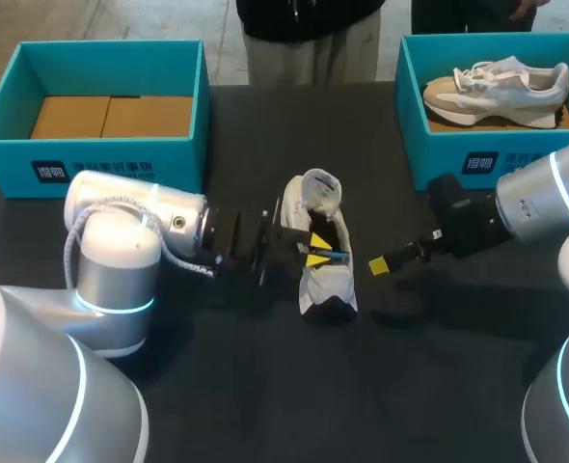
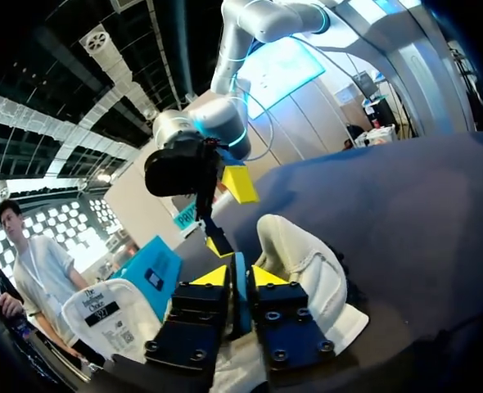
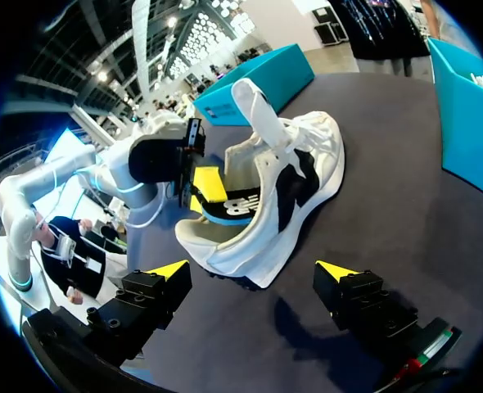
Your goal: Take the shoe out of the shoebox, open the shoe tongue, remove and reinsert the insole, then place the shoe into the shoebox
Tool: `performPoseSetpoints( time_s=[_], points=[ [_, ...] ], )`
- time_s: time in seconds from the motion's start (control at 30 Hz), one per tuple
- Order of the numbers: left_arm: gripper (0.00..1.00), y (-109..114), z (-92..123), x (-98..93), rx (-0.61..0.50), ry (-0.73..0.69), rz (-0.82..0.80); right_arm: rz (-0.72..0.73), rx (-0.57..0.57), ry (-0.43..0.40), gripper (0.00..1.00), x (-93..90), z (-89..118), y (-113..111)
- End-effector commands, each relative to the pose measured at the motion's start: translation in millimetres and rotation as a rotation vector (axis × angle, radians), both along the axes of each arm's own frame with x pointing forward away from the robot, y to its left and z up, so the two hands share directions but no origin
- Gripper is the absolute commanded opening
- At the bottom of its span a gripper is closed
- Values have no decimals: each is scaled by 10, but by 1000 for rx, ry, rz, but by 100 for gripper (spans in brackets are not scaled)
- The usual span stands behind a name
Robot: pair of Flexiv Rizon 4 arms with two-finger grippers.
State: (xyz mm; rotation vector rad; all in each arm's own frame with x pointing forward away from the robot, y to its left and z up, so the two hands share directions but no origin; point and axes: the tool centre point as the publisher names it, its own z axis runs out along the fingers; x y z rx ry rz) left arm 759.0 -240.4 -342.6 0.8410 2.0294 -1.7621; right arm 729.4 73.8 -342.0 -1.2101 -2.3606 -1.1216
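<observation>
Squarely in the middle of the dark desk (image 1: pixel 265 386) lies the white shoe (image 1: pixel 325 280), out of both boxes, its heel toward the robot and its tongue (image 1: pixel 321 188) standing up at the far end. In the right wrist view the shoe (image 3: pixel 299 164) looks tipped onto its side, with its opening turned toward the left arm.

The left claw (image 1: pixel 313 249) comes in from the left and sits at the shoe's opening. Its two yellow tips are drawn close together on the edge of a blue insole (image 1: pixel 335 257). The left wrist view shows this best: the thin blue insole (image 2: pixel 240 299) stands on edge between the fingers of the left claw (image 2: pixel 240 276), pinched from both sides, with the shoe (image 2: pixel 307 262) just ahead. From the right wrist view, the insole (image 3: pixel 229 211) sits partly inside the shoe, held by the left claw (image 3: pixel 202 190).

The right claw (image 1: pixel 377 265) hangs just beside the shoe on its right, not touching it. Its fingers are spread wide with nothing between them (image 3: pixel 253 268), and they point at the shoe.

A teal shoebox (image 1: pixel 92 159) at the far left holds brown cardboard (image 1: pixel 111 116). Another teal shoebox (image 1: pixel 458 159) at the far right holds a second shoe (image 1: pixel 497 82).
</observation>
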Motion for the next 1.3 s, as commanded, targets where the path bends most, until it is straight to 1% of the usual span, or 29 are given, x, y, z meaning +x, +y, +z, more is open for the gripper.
performPoseSetpoints(
  time_s=[0.03,0.07,0.3,0.4,0.53,0.6,0.63,0.67,0.7,0.73,0.77,0.8,0.83,0.87,0.9,1.1,1.3],
  points=[
    [76,8,73,-16,-13,-10,7,0,-1,-1,100,-5,1,3],
    [82,12,97,-16,-14,-12,6,0,-1,-1,100,-5,1,3],
    [85,49,272,-39,-28,-22,3,0,-1,-1,100,-5,1,3],
    [89,55,345,-40,-25,-32,-1,0,-1,-1,100,-5,1,3],
    [85,69,414,-4,-21,-41,7,0,-1,-1,100,-5,1,3],
    [80,73,443,20,-21,-39,9,0,-1,-1,100,-5,1,3],
    [80,75,453,36,-14,-43,13,0,-1,-1,100,-5,1,3],
    [78,77,461,53,-12,-47,12,0,-1,-1,100,-5,1,3],
    [68,81,470,68,-12,-46,11,0,-1,-1,100,-5,1,3],
    [50,85,478,86,-3,-58,8,0,-1,-1,100,-5,1,3],
    [44,91,483,99,-2,-56,5,0,-1,-1,100,-5,1,3],
    [27,97,495,111,2,-61,-1,0,-1,-1,100,-5,1,3],
    [18,102,505,119,12,-68,-13,0,-1,-1,100,-5,1,3],
    [2,110,518,120,17,-75,-29,0,-1,-1,100,-5,1,3],
    [0,117,531,119,25,-78,-46,0,-1,-1,100,-5,1,3],
    [0,184,610,69,107,-120,-177,0,-1,-1,100,-5,1,3],
    [0,259,707,14,221,-152,-321,0,-1,-1,100,-5,1,3]
  ],
)
